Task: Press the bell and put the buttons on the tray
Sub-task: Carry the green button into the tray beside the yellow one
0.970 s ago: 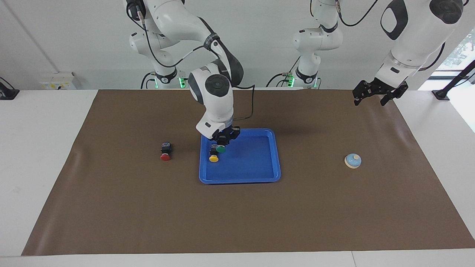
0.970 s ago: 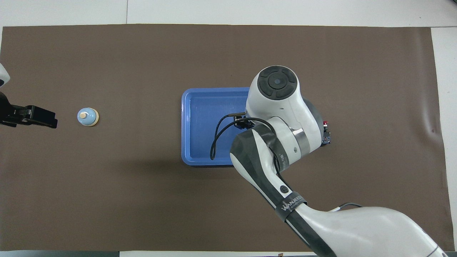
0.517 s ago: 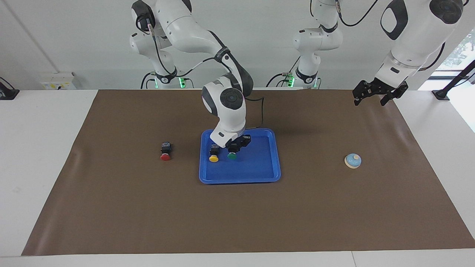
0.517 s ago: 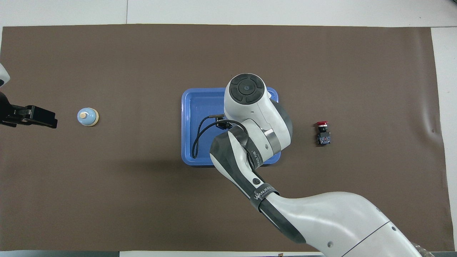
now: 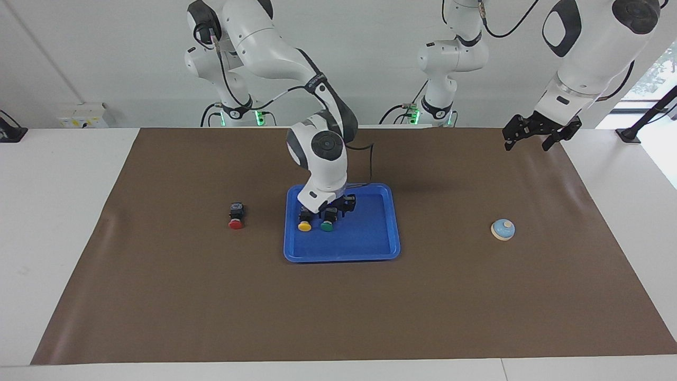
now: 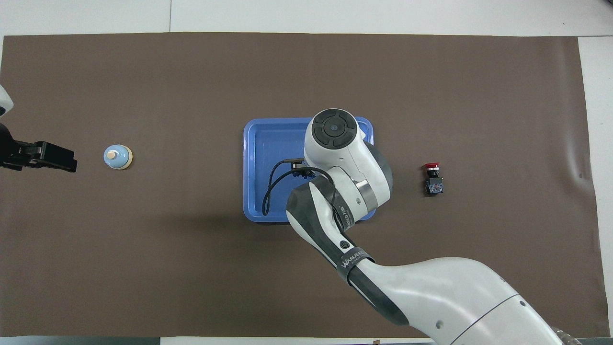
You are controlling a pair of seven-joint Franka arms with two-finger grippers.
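Observation:
The blue tray (image 5: 370,233) lies mid-table, also in the overhead view (image 6: 268,143). The yellow button (image 5: 304,224) stands in it at the right arm's end. My right gripper (image 5: 329,212) is low in the tray, opening to release the green button (image 5: 327,226), which sits right beside the yellow one. In the overhead view the arm hides both buttons and the gripper. The red button (image 5: 236,217) (image 6: 433,178) stands on the mat beside the tray, toward the right arm's end. The bell (image 5: 503,229) (image 6: 118,156) sits toward the left arm's end. My left gripper (image 5: 529,143) (image 6: 52,158) waits open, up over the mat's edge.
A brown mat (image 5: 338,307) covers most of the white table (image 5: 58,211). A cable loops from the right wrist over the tray (image 6: 268,191). A black mount (image 5: 632,132) stands off the mat at the left arm's end.
My right gripper carried the green button along the tray away from the yellow one, then lowered it beside the yellow button. The left arm has not moved.

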